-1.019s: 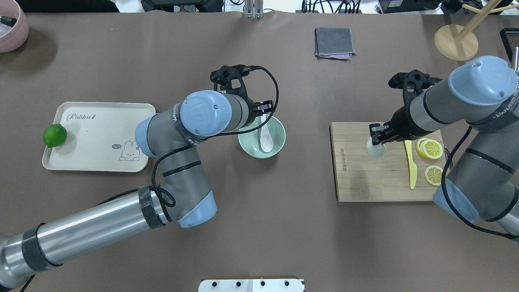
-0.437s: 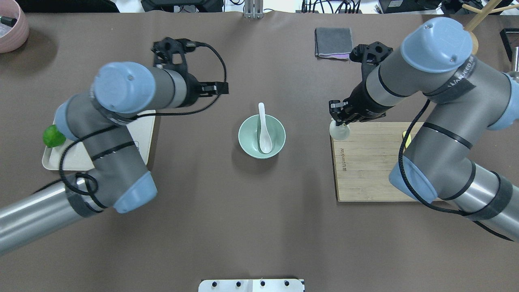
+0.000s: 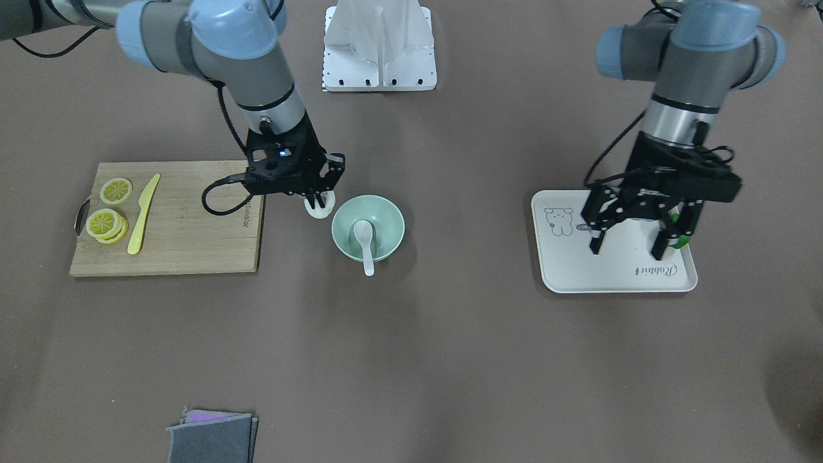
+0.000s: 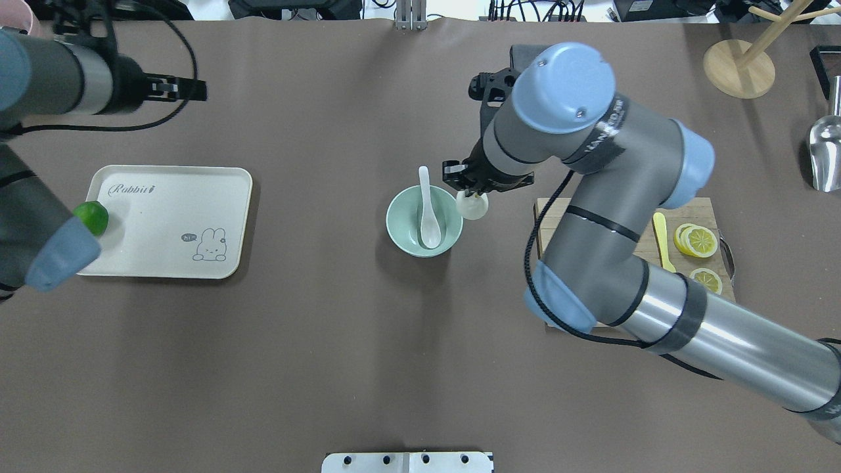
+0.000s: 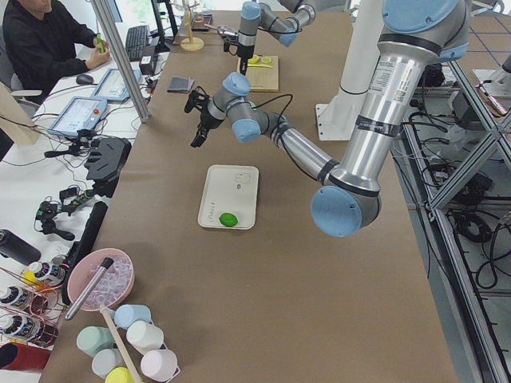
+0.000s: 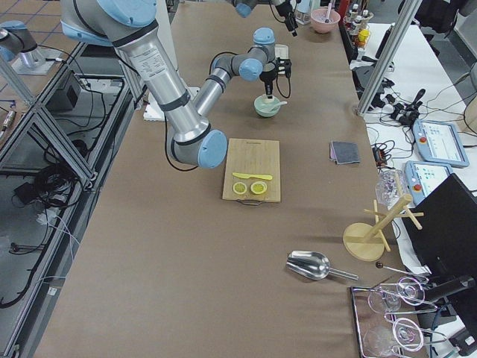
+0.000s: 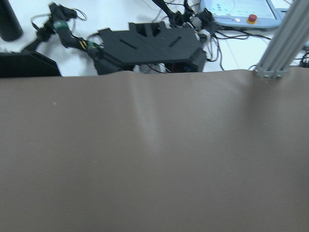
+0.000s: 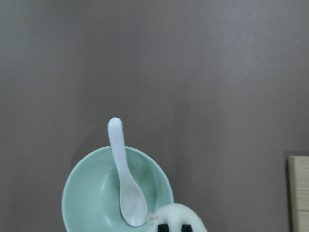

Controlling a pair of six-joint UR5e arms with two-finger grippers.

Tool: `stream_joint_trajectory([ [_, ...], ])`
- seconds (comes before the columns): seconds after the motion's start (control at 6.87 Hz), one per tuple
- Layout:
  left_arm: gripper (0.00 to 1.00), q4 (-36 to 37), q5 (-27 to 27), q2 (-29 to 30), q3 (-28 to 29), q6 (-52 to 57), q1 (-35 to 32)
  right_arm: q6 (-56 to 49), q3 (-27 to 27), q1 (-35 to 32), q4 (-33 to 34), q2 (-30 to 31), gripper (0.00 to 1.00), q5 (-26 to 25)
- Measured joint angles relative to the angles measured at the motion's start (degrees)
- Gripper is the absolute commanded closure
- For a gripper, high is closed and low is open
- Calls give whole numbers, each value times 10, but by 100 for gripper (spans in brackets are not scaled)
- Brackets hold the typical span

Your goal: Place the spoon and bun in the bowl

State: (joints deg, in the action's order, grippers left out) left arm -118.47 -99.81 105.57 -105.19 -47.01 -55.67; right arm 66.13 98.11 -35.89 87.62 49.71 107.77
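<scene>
The mint-green bowl (image 4: pixel 401 226) stands mid-table, also in the front view (image 3: pixel 386 222) and the right wrist view (image 8: pixel 87 193). The white spoon (image 4: pixel 428 217) lies in it, scoop down, handle over the far rim (image 3: pixel 364 243) (image 8: pixel 126 188). My right gripper (image 4: pixel 468 190) (image 3: pixel 319 198) is shut on the white bun (image 4: pixel 473 206) (image 3: pixel 319 208) (image 8: pixel 176 217) and holds it just beside the bowl's rim on the cutting-board side. My left gripper (image 3: pixel 629 247) hangs open and empty above the tray; in the overhead view it (image 4: pixel 190 89) is at the far left.
A cream tray (image 3: pixel 578 270) holds a green lime (image 4: pixel 92 217). A wooden cutting board (image 3: pixel 193 218) carries a yellow knife (image 3: pixel 143 215) and lemon slices (image 3: pixel 109 222). A grey cloth (image 3: pixel 212 437), a wooden stand (image 4: pixel 739 69) and a metal scoop (image 4: pixel 824 154) lie at the edges.
My left arm has drawn back from the bowl to the far left, leaving the spoon in the bowl. My right arm has carried the bun from the cutting board to beside the bowl.
</scene>
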Motion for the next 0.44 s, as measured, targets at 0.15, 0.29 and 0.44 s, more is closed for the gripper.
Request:
stream_joint_trajectory([
  [0.15, 2, -13, -19, -27, -4, 70, -44, 11, -37, 18, -27, -21, 100, -22],
  [0.29, 2, -18, -53, -39, -4, 103, -77, 16, -57, 30, -48, -29, 3, -36],
  [0.44, 2, -19, -82, -44, -3, 115, -95, 20, -64, 36, -57, -32, 0, -42],
])
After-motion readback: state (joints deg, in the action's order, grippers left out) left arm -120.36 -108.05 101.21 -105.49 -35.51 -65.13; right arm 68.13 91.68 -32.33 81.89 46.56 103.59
